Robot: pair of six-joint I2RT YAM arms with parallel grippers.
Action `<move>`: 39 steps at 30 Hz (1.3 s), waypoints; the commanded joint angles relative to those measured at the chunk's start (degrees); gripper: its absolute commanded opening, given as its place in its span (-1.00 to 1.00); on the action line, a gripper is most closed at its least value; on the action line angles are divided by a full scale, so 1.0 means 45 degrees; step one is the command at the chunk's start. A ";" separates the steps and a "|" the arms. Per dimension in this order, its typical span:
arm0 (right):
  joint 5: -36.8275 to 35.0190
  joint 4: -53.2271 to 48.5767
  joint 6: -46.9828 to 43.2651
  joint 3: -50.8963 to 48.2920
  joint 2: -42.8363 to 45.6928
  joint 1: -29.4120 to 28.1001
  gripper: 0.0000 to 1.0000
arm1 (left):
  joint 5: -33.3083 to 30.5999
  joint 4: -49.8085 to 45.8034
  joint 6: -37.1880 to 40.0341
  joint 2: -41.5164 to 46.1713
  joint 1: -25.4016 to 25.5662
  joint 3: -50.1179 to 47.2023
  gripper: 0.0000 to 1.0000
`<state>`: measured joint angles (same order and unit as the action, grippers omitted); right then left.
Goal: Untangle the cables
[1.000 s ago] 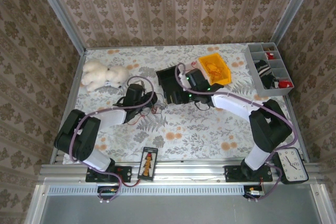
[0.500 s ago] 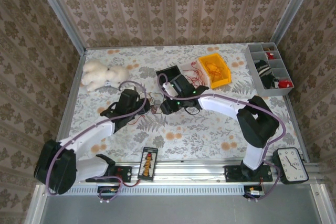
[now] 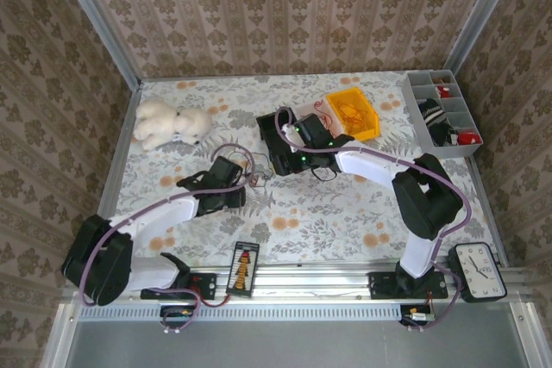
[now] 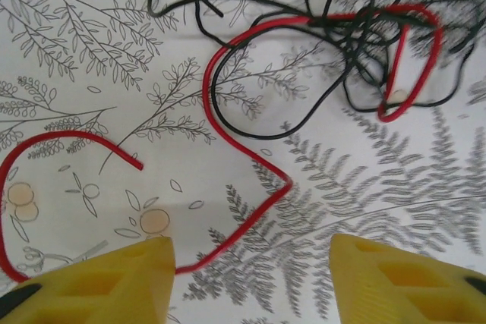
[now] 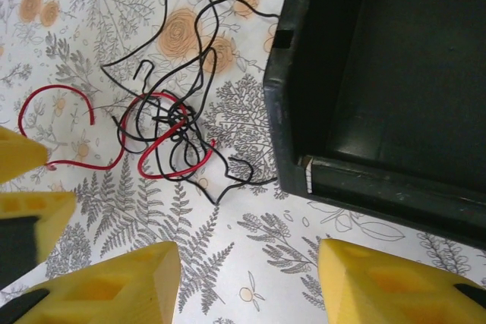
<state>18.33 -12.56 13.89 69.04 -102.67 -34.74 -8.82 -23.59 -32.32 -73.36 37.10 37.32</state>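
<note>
The cables [image 5: 168, 133] lie as a loose tangle of black and red wires on the flowered tablecloth, left of a black box [image 5: 380, 73]. One long red strand [image 4: 243, 225] runs out of the tangle [image 4: 372, 51] and passes beside my left gripper's left finger [image 4: 99, 286]. My left gripper [image 4: 250, 263] hovers open over that strand, holding nothing. My right gripper [image 5: 247, 271] is open too, empty, just near of the tangle and the box corner. From above, the tangle [image 3: 259, 177] sits between the left gripper [image 3: 246, 185] and the right gripper [image 3: 280, 165].
The black box [image 3: 274, 131] stands right behind the tangle. An orange bin [image 3: 352, 114] with loose red wire beside it is further right. A white plush toy [image 3: 168, 122] lies back left, a grey compartment tray [image 3: 444, 114] back right, and a clock [image 3: 479, 271] at the near right edge.
The left arm has shifted a little toward the near side, its gripper now over the long red strand, jaws slightly narrower. The right gripper has pulled back toward the black box.
</note>
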 commanded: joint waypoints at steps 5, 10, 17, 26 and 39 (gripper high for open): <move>0.1016 -0.0334 -0.0046 0.0497 -0.0266 -0.0176 0.03 | -0.0419 0.0593 0.0282 -0.0575 -0.0198 0.0173 -0.55; 0.1922 -0.1818 -0.0638 0.2719 -0.1750 -0.0568 0.02 | 0.0321 0.1806 -0.0453 0.0296 -0.0756 -0.0754 -0.89; 0.2501 -0.3733 -0.0297 0.5855 -0.4434 -0.0850 0.05 | 0.0651 0.2876 -0.1001 0.2374 -0.1151 -0.1796 -0.97; 0.0806 -0.5808 -0.0318 0.8335 -0.6819 -0.1735 -0.03 | 0.0593 0.2810 -0.1656 0.3353 -0.1233 -0.2002 -1.00; 0.1042 -0.3030 -0.0331 0.4778 -0.4541 -0.1573 -1.00 | -0.1425 0.1548 -0.2054 0.5341 -0.1966 -0.0945 -1.00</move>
<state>23.33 -28.58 13.21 94.35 -128.05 -42.19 -12.08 -15.09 -40.97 -50.89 29.47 29.87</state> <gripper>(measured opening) 0.043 0.047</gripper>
